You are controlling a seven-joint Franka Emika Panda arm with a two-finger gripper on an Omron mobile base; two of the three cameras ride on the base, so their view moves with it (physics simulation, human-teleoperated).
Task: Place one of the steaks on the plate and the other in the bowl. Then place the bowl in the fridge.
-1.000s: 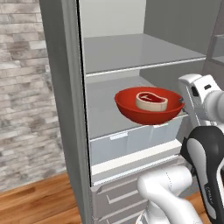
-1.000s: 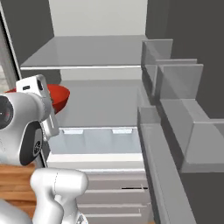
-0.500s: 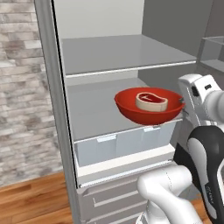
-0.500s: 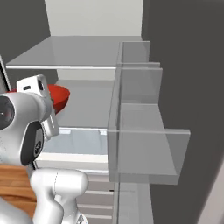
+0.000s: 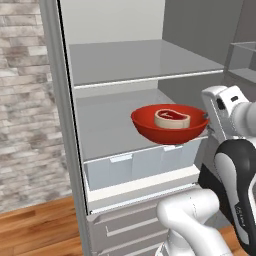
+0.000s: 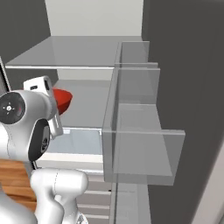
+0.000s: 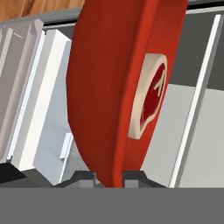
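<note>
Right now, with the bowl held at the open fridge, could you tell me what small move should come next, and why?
Probably ease the bowl forward and down onto the shelf: the pincer grips its rim, with the steak inside, just above the shelf's front edge.

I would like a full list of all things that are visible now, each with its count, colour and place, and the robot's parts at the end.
glossy red shallow bowl: one, red, held at its rim in front of the fridge's lower shelf.
round red steak with pale fat rim: one, red and cream, lying inside the bowl.
tall grey fridge: one, grey, open, pale shelves and drawers inside.
clear door bins: several, translucent grey, at the right.
brick wall: one, grey-brown, left of the fridge.
wooden floor: brown, below.
gripper: one, dark fingers, closed on the bowl's rim.
</note>
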